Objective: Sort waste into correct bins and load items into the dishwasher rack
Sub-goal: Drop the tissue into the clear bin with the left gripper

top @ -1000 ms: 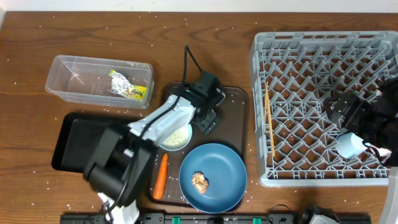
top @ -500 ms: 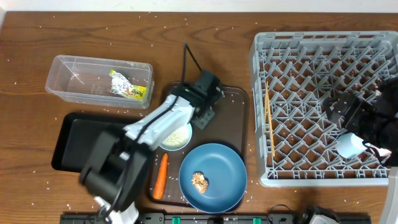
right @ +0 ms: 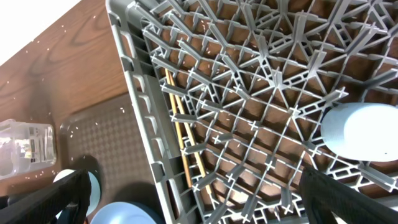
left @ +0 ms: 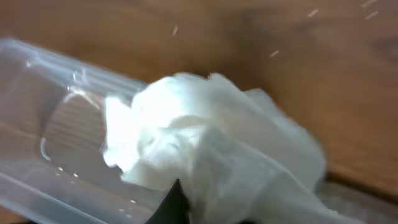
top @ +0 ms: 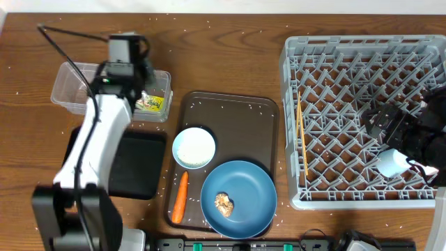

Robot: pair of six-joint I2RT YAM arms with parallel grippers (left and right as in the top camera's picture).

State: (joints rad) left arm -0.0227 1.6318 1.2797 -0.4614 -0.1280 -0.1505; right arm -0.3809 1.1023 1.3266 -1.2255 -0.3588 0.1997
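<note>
Step in hand: paper waste to its bin. Overhead, the left gripper (top: 129,68) hangs over the clear plastic rectangular tub (top: 70,94), jaws seemingly clamped on the crumpled white paper (left: 211,149), which sits at the tub's edge in the wrist view. The yellow-green printed wrapper (top: 150,102) lies inside that tub. Next move, as I judge it: centre the wad within the walls, then part the jaws. Over the large square grey plastic rack (top: 362,52), the right gripper (right: 196,177) is spread wide and holds nothing, with the small light-blue cup (right: 364,130) lying just beside it. Hard to make out: left wrist view blurred, only one dark fingertip (left: 177,200) showing; overhead, the arm hides the paper
</note>
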